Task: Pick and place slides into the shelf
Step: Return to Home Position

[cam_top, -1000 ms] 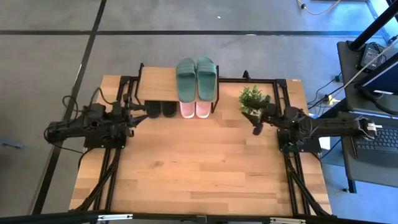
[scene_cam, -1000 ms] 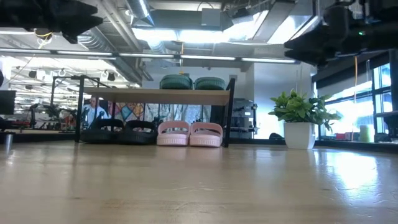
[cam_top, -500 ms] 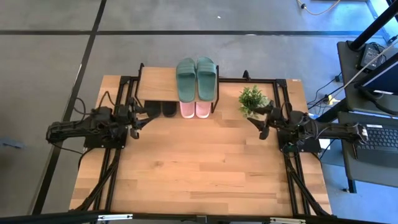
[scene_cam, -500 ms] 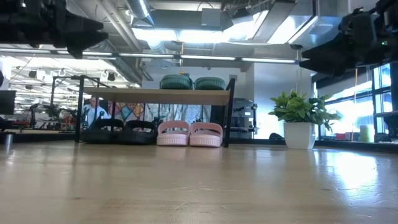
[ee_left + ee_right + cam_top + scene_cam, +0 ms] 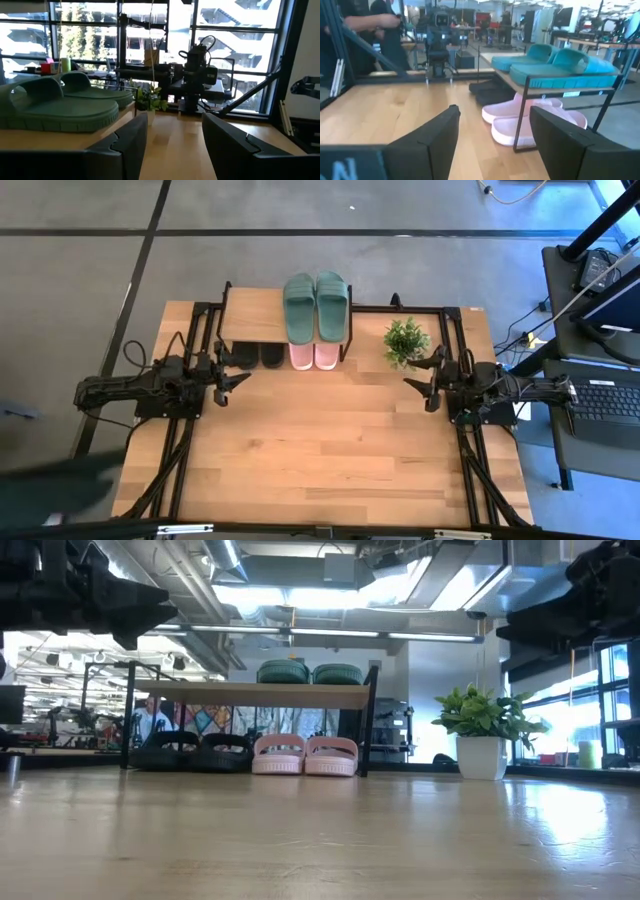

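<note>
The shelf (image 5: 250, 328) stands at the table's far edge. The dark green slides (image 5: 316, 306) lie side by side on its wooden top board. Below, the pale pink slides (image 5: 304, 755) and the black slides (image 5: 196, 751) rest on the tabletop. My left gripper (image 5: 231, 373) hovers open in front of the shelf's left end, holding nothing. My right gripper (image 5: 429, 381) hovers open near the table's right side, just in front of the potted plant, also holding nothing.
A small potted plant (image 5: 404, 342) in a white pot stands right of the shelf, close to my right gripper. The black metal frame (image 5: 455, 330) runs along the table's sides. The wide bare tabletop (image 5: 320, 440) stretches in front of the shelf. People show in the room behind.
My left gripper has moved toward the table's right, ending in front of the shelf's left end. My right gripper has drawn back toward the right and near side, away from the plant. The slides have stayed where they were.
</note>
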`<state>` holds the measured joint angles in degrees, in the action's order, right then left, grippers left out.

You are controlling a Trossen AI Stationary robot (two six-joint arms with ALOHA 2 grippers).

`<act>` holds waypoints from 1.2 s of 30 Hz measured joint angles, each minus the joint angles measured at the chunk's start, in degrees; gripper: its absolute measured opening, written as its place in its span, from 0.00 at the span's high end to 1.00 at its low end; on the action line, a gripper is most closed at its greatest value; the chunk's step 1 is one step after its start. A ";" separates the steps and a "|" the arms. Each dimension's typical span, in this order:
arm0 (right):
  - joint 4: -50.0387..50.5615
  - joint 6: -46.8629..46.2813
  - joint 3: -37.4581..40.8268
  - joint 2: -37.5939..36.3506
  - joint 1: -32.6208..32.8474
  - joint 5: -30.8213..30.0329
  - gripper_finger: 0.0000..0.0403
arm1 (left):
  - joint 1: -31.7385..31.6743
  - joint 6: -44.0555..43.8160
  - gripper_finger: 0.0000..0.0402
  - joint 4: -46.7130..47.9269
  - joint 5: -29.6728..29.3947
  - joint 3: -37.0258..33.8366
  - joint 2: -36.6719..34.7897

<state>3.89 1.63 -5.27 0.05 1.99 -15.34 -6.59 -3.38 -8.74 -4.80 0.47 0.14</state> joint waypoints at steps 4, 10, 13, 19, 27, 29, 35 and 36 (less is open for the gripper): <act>0.66 0.47 0.03 0.02 0.17 -0.01 0.40 | -0.02 0.02 0.55 -0.06 0.00 0.00 0.00; -7.30 4.23 4.84 0.21 0.14 0.12 0.40 | 0.02 -0.15 0.55 0.01 0.02 0.00 0.00; -8.22 7.20 4.84 0.08 0.07 0.36 0.40 | 0.02 -0.01 0.55 0.00 0.01 0.00 0.00; -7.72 9.40 4.84 0.02 -2.86 -3.09 0.40 | -0.72 2.28 0.55 -2.09 -7.45 0.00 0.00; -7.86 12.22 4.84 0.04 -11.94 -3.73 0.40 | -6.41 4.32 0.55 -1.81 -9.44 0.00 0.00; -7.86 12.13 4.84 0.04 -14.17 -3.69 0.40 | -8.05 4.42 0.55 -1.95 -9.53 0.00 0.00; -7.88 10.62 4.84 0.04 -17.53 -3.49 0.40 | -11.51 2.50 0.55 -2.61 -5.04 1.33 0.02; -7.88 10.39 4.84 0.04 -17.78 -3.51 0.40 | -11.87 2.43 0.55 -2.68 -3.91 1.98 0.03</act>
<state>-3.99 12.02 -0.43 0.10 -15.79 -18.85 -18.46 -0.95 -11.42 -8.71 2.45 0.17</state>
